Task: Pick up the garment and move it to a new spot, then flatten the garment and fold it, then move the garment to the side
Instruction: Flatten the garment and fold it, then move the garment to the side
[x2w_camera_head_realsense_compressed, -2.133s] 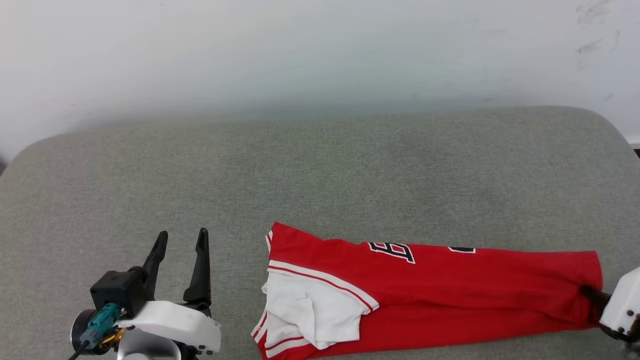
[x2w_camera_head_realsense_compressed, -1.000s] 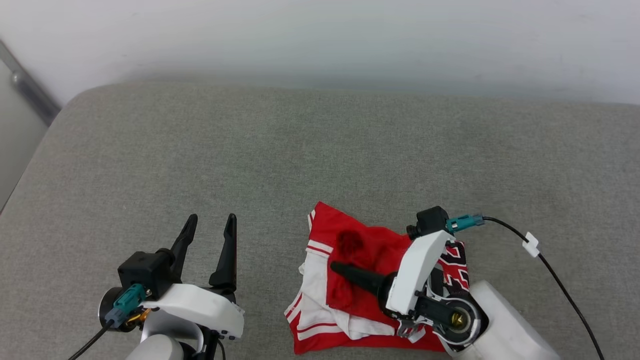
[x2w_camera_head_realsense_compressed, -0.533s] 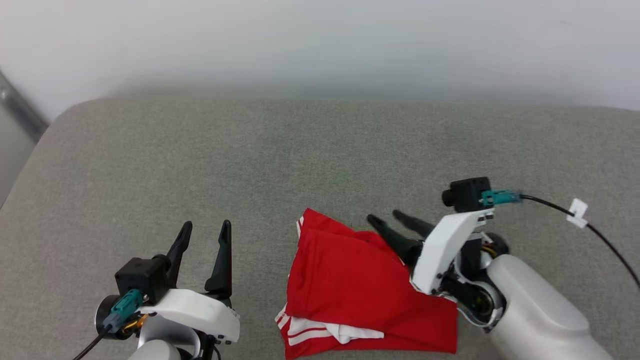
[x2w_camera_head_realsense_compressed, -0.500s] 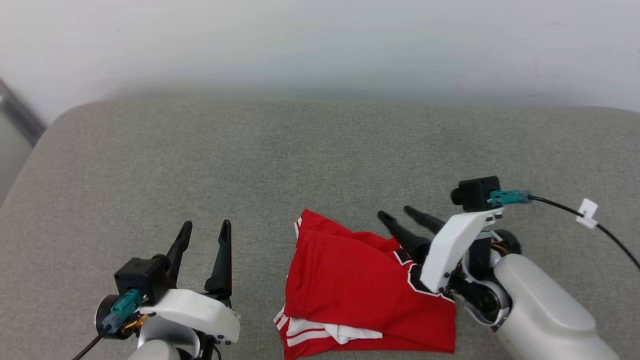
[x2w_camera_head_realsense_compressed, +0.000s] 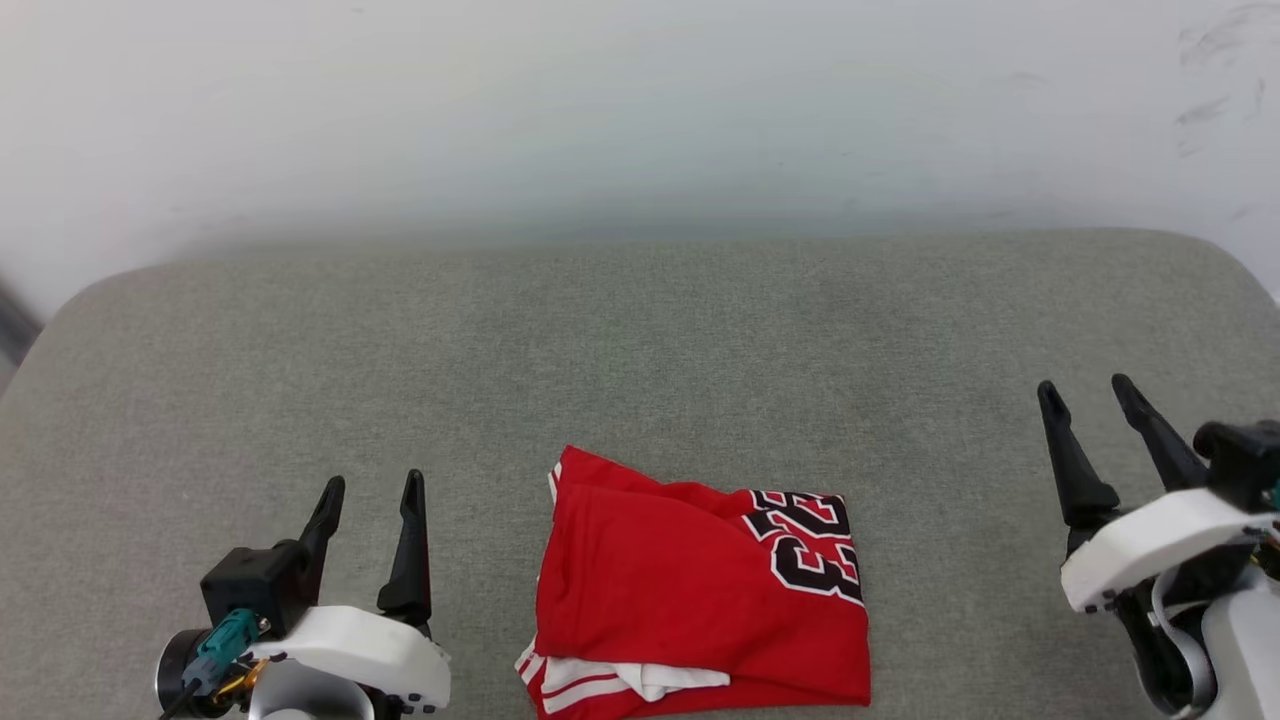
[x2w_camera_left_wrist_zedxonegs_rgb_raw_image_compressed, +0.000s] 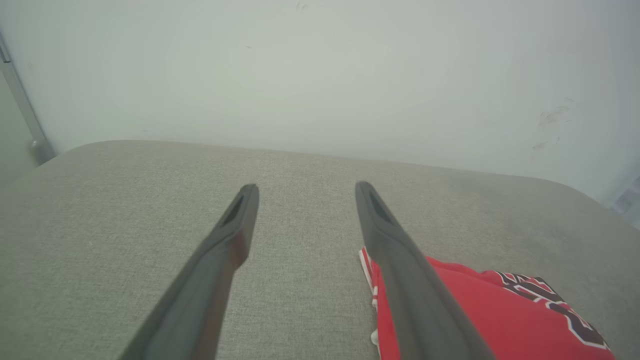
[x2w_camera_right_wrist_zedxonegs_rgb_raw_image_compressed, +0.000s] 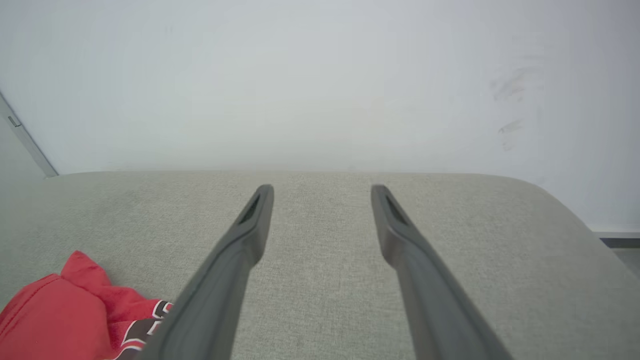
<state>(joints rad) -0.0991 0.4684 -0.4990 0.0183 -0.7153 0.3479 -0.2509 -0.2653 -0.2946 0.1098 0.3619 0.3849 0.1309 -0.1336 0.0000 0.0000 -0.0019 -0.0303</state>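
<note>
The shirt (x2w_camera_head_realsense_compressed: 690, 600) lies at four o'clock from the left gripper (x2w_camera_head_realsense_compressed: 373, 482), nearer than the right gripper (x2w_camera_head_realsense_compressed: 1082, 386). Both have fingers spread, empty.

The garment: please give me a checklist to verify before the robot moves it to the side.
1. Garment folded into a compact stack: ok.
2. Left gripper open, holding nothing: ok.
3. Right gripper open, apart from the garment: ok.
4. White sleeve tucked inside the fold: not ok, it peeks out at the near-left corner.
5. Garment wholly on the grey cushion: cannot tell, its near edge meets the head view's bottom edge.
</note>
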